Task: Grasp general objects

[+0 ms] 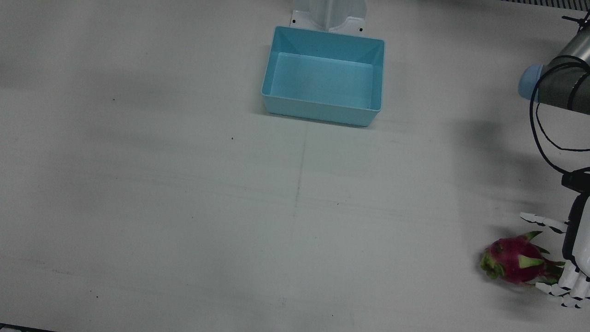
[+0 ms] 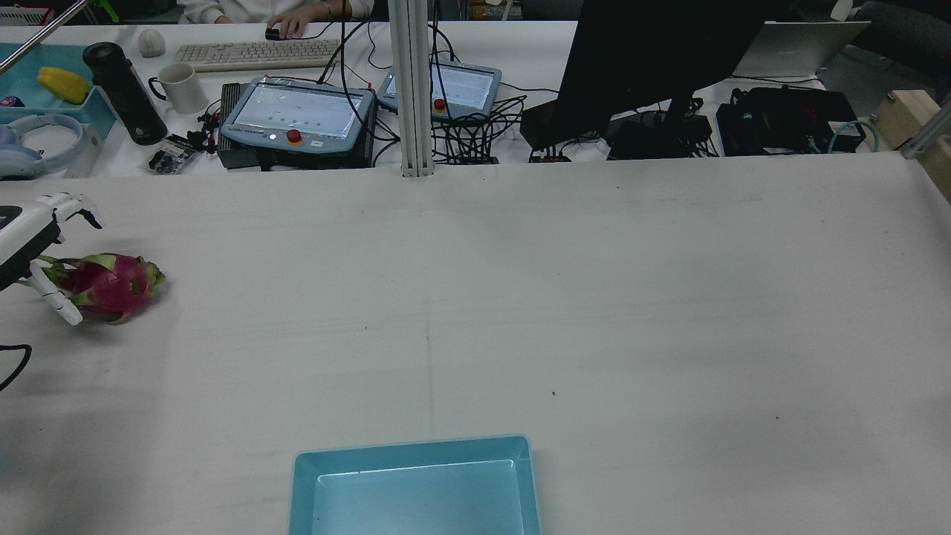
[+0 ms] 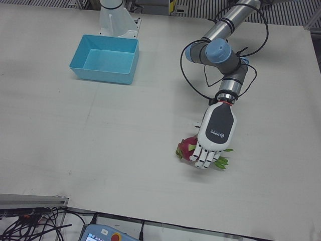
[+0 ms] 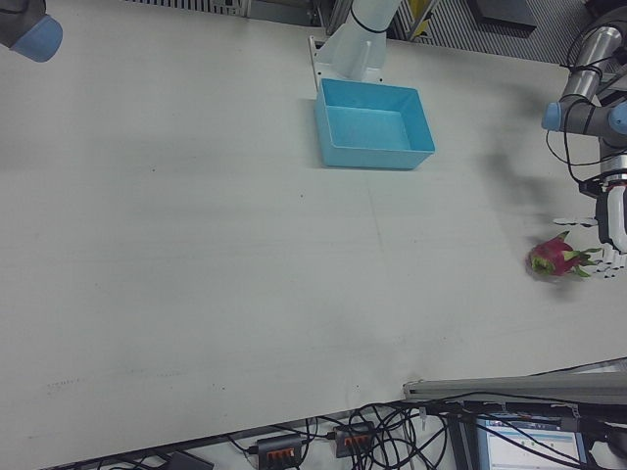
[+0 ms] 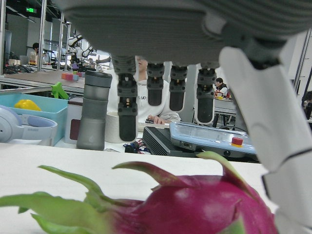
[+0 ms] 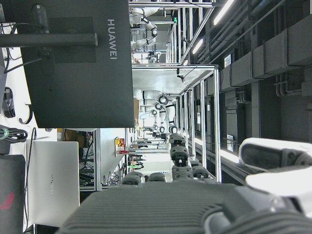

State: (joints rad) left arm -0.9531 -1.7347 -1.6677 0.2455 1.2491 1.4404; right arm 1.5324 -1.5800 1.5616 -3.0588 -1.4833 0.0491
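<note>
So the dragon fruit (image 3: 188, 149) sits out on the white table (image 3: 100, 130), and the left hand (image 3: 214, 133) hovers sideways right beside it, fingers (image 5: 127, 109) spread and not yet touching, probably lining up a side grab. The blue bin (image 3: 105, 59) waits empty, far off. The right hand's fingers (image 6: 178, 158) look loosely apart. Behind it, a monitor (image 6: 73, 63) reads HUAWEI.

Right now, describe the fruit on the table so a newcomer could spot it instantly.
Start at the white table, then go to the robot's left hand near the operators' edge, far from the blue bin. Beside its spread fingers lies the dragon fruit: magenta skin with green leafy scales, the only loose object on the table.
</note>
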